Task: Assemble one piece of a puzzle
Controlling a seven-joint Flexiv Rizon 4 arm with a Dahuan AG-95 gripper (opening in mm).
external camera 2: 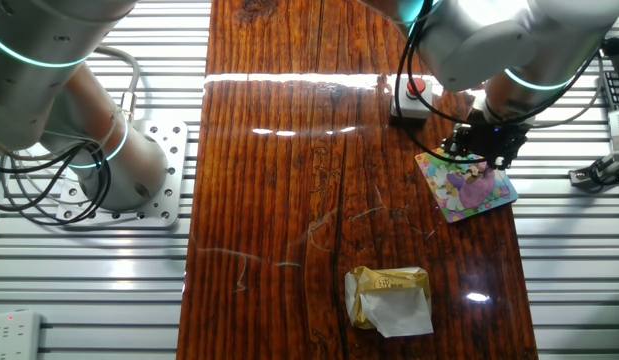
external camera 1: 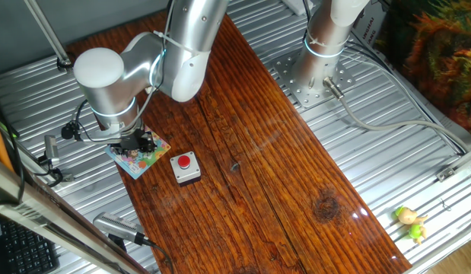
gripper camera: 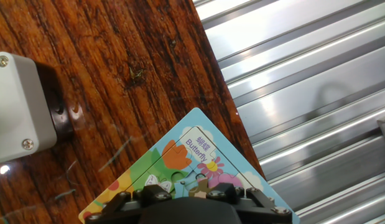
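The puzzle is a small pastel cartoon board at the left edge of the wooden table, also in the other fixed view and the hand view, where "Butterfly" is printed on it. My gripper stands straight down over the board's far side. In the hand view its two dark fingers show apart at the bottom, right over the picture. The jaws stand about half open. The piece does not show on its own anywhere.
A small grey box with a red button sits just right of the board. A crumpled gold and white packet lies on the wood. A small yellow-green toy lies on the metal bench. A second arm's base stands behind.
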